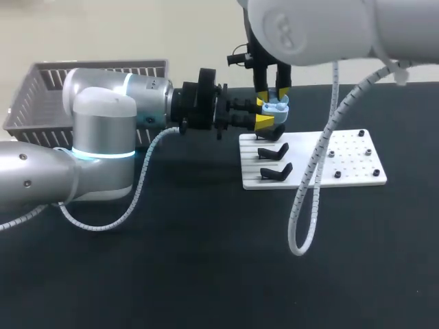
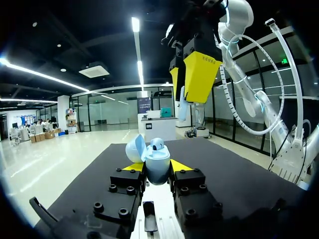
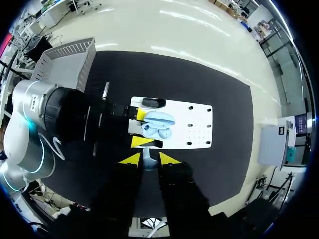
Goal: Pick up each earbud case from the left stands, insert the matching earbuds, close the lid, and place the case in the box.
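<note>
Case [image 2: 158, 167], lid hanging open, is sitting clamped between the left gripper's [image 1: 264, 113] fingers, which are pressing both its sides, above the white plate [image 1: 350, 161]. The right gripper [image 1: 272, 88] is pinching one earbud [image 3: 148, 159] just over it. A descent slightly off line is risking the bud catching the rim or knocking the lid. I am counting one case, one held earbud, at least two bare black stands [image 1: 274, 151] and one basket [image 1: 41, 89].

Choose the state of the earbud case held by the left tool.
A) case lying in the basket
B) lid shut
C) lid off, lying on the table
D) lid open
D: in the left wrist view the lid stands tipped back from the earbud case, which is clamped in the left tool.
</note>
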`<state>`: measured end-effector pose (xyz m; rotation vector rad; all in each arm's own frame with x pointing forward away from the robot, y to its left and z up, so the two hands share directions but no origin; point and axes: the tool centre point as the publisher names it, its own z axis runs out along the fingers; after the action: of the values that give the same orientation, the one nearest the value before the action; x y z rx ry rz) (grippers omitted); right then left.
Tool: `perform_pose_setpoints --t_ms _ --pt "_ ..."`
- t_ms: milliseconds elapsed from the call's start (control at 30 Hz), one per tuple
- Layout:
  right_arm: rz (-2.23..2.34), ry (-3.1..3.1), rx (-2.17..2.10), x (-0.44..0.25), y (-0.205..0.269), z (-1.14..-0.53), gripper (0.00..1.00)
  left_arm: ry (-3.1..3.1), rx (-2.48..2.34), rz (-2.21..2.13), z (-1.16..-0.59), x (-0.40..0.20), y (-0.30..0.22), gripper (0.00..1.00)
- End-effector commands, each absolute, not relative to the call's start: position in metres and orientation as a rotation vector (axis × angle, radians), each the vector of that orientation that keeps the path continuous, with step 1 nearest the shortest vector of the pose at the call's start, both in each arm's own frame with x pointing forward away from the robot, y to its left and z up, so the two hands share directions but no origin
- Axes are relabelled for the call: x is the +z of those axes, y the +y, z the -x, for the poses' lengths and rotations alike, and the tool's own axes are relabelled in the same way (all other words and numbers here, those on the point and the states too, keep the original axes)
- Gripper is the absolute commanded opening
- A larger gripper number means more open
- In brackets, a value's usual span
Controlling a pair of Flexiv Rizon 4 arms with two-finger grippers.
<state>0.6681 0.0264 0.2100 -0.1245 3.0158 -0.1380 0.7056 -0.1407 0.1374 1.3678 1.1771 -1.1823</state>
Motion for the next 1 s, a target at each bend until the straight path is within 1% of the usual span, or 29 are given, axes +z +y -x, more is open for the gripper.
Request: perform_pose_setpoints --t_ms 33,1000 --pt "0.120 3.032 -0.142 0.207 0.026 -0.676 0.00 1.176 -1.180 -1.366 -0.706 0.137 -0.141 0.00" --pt "0.118 3.043 -0.169 0.188 0.028 -0.688 0.00 1.176 -1.180 -1.366 -0.706 0.137 -0.141 0.00"
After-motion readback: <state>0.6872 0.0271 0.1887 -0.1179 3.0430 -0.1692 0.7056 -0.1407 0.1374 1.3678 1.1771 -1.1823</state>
